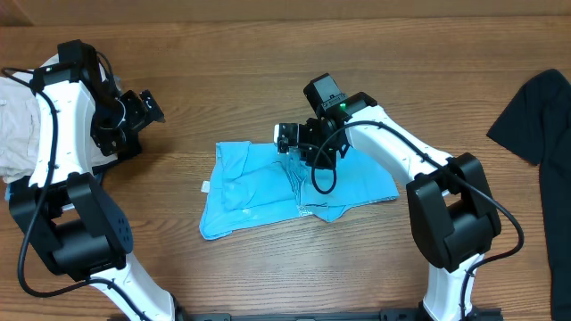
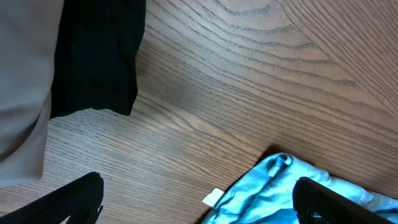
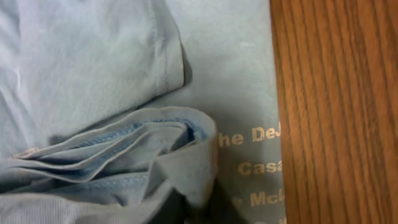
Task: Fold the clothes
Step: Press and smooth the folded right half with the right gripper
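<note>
The sky-blue T-shirt (image 1: pixel 285 187) lies partly folded at the table's middle, with a white tag at its left edge. My right gripper (image 1: pixel 288 143) is down on the shirt's far edge. In the right wrist view it is shut on a bunched fold of the T-shirt (image 3: pixel 124 149), with the cloth rising over the dark fingers (image 3: pixel 205 211). Pale lettering shows beside the fold. My left gripper (image 1: pixel 147 105) is open and empty over bare wood, up and left of the shirt. The left wrist view shows its fingers (image 2: pixel 199 199) apart, with the shirt's corner (image 2: pixel 267 186) at the lower right of the picture.
A cream-beige garment (image 1: pixel 16 125) lies at the far left, under the left arm, and shows in the left wrist view (image 2: pixel 25 93) beside a dark shape. A plain black garment (image 1: pixel 535 116) lies at the right edge. Bare wood (image 1: pixel 223 53) surrounds the shirt.
</note>
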You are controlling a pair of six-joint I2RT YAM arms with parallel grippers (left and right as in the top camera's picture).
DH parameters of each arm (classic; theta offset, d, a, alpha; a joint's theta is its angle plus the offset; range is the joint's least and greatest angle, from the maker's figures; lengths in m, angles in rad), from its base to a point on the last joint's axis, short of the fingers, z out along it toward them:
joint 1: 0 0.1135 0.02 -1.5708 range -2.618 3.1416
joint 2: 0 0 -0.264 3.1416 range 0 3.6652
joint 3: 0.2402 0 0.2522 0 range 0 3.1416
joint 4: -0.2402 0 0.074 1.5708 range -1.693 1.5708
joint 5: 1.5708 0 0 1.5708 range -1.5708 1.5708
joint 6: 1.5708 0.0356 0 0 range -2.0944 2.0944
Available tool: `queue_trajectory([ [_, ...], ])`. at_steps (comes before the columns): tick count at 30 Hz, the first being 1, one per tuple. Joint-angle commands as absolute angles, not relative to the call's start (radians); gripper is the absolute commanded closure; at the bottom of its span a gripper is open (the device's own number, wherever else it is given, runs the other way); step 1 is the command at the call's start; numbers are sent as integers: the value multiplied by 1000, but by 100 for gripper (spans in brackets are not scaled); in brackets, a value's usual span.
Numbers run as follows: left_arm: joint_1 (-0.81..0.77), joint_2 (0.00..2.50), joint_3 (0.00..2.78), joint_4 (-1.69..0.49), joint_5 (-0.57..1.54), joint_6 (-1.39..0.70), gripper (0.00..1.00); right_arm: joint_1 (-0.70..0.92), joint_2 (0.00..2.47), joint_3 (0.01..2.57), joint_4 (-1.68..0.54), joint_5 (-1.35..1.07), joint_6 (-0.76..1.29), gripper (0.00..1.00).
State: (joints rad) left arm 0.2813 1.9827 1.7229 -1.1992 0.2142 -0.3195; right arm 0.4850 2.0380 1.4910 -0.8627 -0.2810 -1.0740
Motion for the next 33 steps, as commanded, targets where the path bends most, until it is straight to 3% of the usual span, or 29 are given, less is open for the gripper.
queue_trajectory([
  [1, 281, 1991, 1726, -1198, 226, -318, 0, 482, 2031, 1496, -856, -293, -1082, 96],
  [11, 281, 1991, 1726, -1198, 226, -318, 0, 483, 2032, 1526, -762, -323, -1070, 96],
  [12, 281, 1991, 1726, -1198, 226, -318, 0, 483, 2032, 1526, -763, -323, -1067, 85],
  [13, 281, 1991, 1726, -1198, 226, -318, 0, 483, 2032, 1526, -762, -323, -1042, 55],
  [14, 281, 1991, 1726, -1198, 226, -318, 0, 483, 2032, 1526, -757, -323, -1005, 38],
  [15, 281, 1991, 1726, -1198, 226, -318, 0, 483, 2032, 1526, -752, -323, -974, 32],
  [21, 281, 1991, 1726, -1198, 226, -318, 0, 477, 1920, 1579, -752, -331, -514, 25],
  [23, 281, 1991, 1726, -1198, 226, -318, 0, 477, 1872, 1579, -871, -338, -485, 27],
  [24, 281, 1991, 1726, -1198, 226, -318, 0, 477, 1868, 1579, -939, -339, -485, 35],
  [25, 281, 1991, 1726, -1198, 226, -318, 0, 476, 1869, 1575, -1006, -346, -485, 52],
  [27, 281, 1991, 1726, -1198, 226, -318, 0, 477, 1876, 1539, -1095, -449, -485, 68],
  [33, 281, 1991, 1726, -1198, 226, -318, 0, 484, 1877, 1348, -993, -545, -409, 71],
])
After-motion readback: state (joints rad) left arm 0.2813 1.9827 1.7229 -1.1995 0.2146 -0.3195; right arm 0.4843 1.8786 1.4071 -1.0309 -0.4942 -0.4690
